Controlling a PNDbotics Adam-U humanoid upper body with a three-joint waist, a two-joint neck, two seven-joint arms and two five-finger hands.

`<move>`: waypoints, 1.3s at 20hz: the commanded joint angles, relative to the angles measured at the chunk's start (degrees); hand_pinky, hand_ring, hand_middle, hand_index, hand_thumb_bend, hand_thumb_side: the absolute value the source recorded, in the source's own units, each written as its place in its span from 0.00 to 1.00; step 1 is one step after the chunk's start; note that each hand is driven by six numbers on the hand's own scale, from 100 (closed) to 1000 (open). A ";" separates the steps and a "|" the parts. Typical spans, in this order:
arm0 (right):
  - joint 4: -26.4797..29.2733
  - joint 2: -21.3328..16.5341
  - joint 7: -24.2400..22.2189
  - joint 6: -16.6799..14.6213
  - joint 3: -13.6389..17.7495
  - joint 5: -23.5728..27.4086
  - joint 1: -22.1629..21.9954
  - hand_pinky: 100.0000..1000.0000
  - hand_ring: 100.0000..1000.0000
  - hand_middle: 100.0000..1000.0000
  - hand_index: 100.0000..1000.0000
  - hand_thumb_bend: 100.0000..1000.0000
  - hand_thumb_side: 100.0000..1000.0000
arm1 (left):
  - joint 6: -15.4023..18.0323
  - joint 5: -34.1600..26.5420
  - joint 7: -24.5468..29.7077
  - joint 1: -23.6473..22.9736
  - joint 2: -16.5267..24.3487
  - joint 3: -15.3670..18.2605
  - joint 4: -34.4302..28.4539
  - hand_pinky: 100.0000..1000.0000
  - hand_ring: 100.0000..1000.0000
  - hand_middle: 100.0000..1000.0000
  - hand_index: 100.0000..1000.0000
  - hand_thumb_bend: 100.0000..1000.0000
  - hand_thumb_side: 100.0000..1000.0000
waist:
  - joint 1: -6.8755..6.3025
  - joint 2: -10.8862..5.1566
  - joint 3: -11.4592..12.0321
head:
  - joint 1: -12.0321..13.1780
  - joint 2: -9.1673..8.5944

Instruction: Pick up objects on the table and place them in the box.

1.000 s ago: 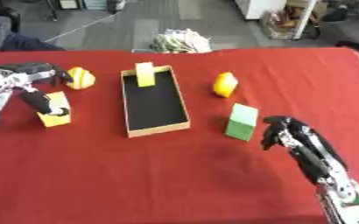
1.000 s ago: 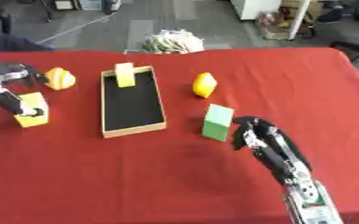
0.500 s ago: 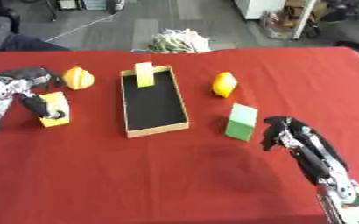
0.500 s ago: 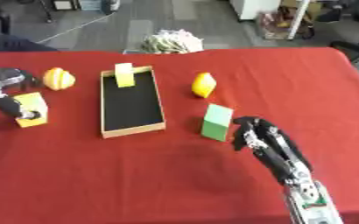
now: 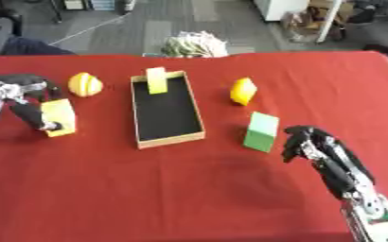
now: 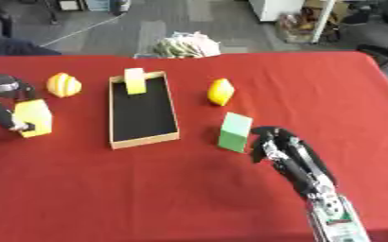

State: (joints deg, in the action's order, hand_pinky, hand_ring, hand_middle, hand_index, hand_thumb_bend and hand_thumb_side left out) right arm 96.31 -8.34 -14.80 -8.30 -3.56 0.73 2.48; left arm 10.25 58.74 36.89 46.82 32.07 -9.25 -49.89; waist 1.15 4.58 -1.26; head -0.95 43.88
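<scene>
An open cardboard box (image 5: 169,140) with a black floor lies mid-table, and a pale yellow block (image 5: 156,80) stands at its far end. At the left edge my left hand (image 5: 19,97) is curled round a yellow block (image 5: 57,116), thumb on its near side. A striped yellow ball (image 5: 84,84) sits left of the box. A yellow lemon-shaped thing (image 5: 243,90) sits right of it. A green block (image 5: 261,131) lies nearer, and my right hand (image 5: 306,142) hangs just right of it, fingers loosely bent, holding nothing.
The red table (image 5: 189,198) stretches wide toward me in front of the box. A crumpled pale bundle (image 5: 194,45) lies at the far edge. Beyond it is grey floor with chairs and shelves.
My left hand has drawn slightly toward the left edge, still on the yellow block, which has barely shifted. The right hand has stayed in place.
</scene>
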 commanded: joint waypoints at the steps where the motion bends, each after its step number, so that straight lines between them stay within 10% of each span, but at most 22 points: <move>1: 0.51 -0.55 0.19 -0.02 0.17 0.31 0.36 0.43 0.47 0.46 0.70 0.00 0.55 | -0.02 2.91 -0.16 0.54 2.04 0.68 -0.96 0.79 0.71 0.73 0.86 0.51 0.22 | -0.13 -1.35 -0.01 | -0.28 0.24; 20: 0.30 -0.47 0.44 0.17 0.19 0.32 0.39 0.43 0.47 0.46 0.70 0.00 0.57 | -0.64 2.07 -9.16 -0.58 1.12 0.32 -0.37 0.78 0.69 0.74 0.86 0.47 0.20 | -0.01 -1.25 -0.10 | -0.68 0.24; 26: 0.27 -0.46 0.47 0.25 0.20 0.30 0.41 0.43 0.47 0.46 0.70 0.00 0.57 | -0.18 2.33 -6.57 -0.76 0.99 0.14 0.43 0.70 0.56 0.56 0.76 0.39 0.20 | -0.10 -1.21 -0.10 | -0.90 0.24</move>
State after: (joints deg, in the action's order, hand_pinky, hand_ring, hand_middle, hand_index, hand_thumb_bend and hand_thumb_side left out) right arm 95.98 -8.33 -14.53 -8.04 -3.56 0.73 2.48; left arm 9.94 61.09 29.68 45.32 31.81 -9.12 -49.12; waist 1.15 4.58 -1.34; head -1.70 43.88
